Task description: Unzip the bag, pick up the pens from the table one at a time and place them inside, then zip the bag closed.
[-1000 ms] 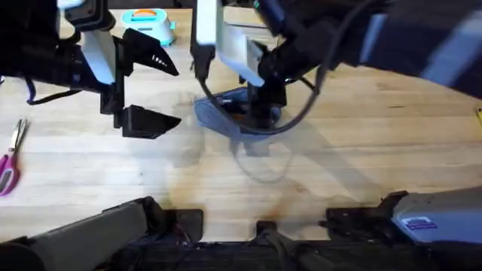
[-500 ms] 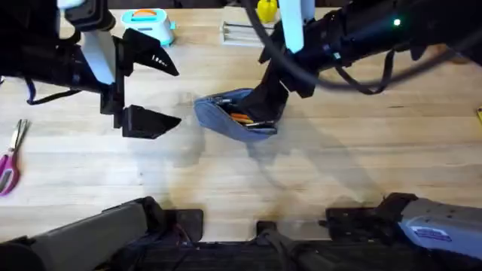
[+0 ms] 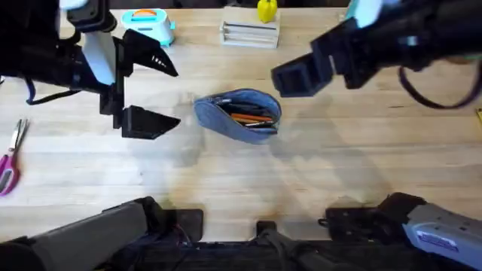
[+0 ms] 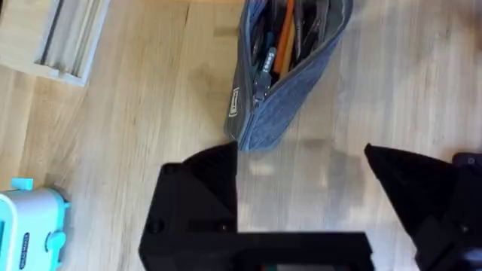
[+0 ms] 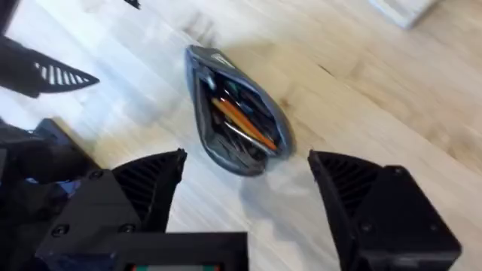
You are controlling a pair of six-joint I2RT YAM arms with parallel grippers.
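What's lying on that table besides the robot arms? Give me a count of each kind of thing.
Denim pouch, open with pens inside: 1
Pink-handled scissors: 1
Pale blue and orange gadget: 1
Light wooden tray: 1
Small yellow object: 1
Total: at least 7, with a partly hidden teal item at the back and a yellow item at the right edge
The pens in the pouch overlap too much to count.

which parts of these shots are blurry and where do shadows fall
Overhead: the right arm is smeared with blur, while the bag stays sharp; soft shadows lie on the table right of the bag. Right wrist: mildly soft throughout, the bag included. Left wrist: crisp, with the black fingers dark.
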